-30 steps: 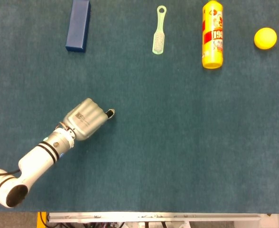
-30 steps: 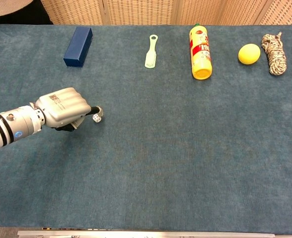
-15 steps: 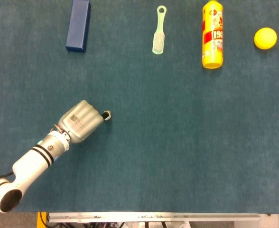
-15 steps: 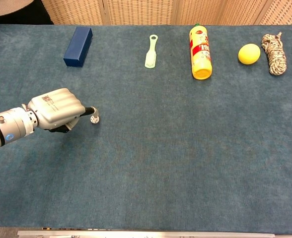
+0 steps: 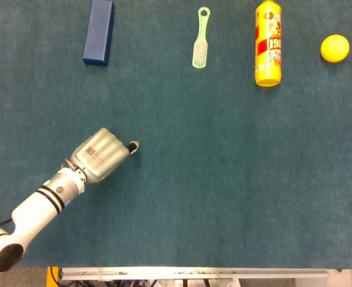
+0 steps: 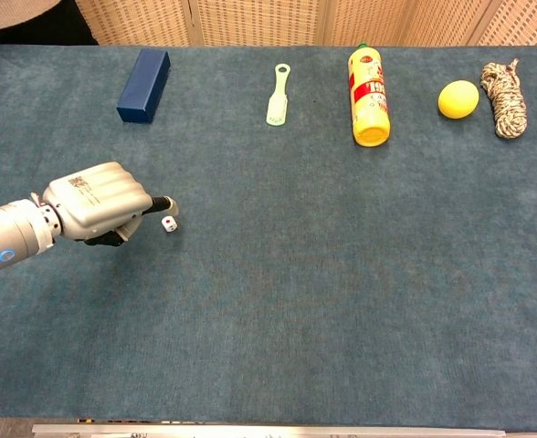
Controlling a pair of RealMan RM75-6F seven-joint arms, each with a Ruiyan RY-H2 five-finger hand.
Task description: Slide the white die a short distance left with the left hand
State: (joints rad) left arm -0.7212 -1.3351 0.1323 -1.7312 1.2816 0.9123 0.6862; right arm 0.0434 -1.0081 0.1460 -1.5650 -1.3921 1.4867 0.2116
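The left arm reaches in from the desk's near left corner, its left hand [image 6: 100,203] low over the blue cloth, knuckles up, fingers curled in on nothing, one dark fingertip [image 6: 162,203] poking out to the right. The white die [image 6: 169,224] is a small cube with dark pips, sitting on the desk's left half. It lies just beside that fingertip, at its right; contact cannot be told.

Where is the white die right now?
In the chest view, the white die lies on the table's left side at the left hand's fingertips, nearer than the blue box.
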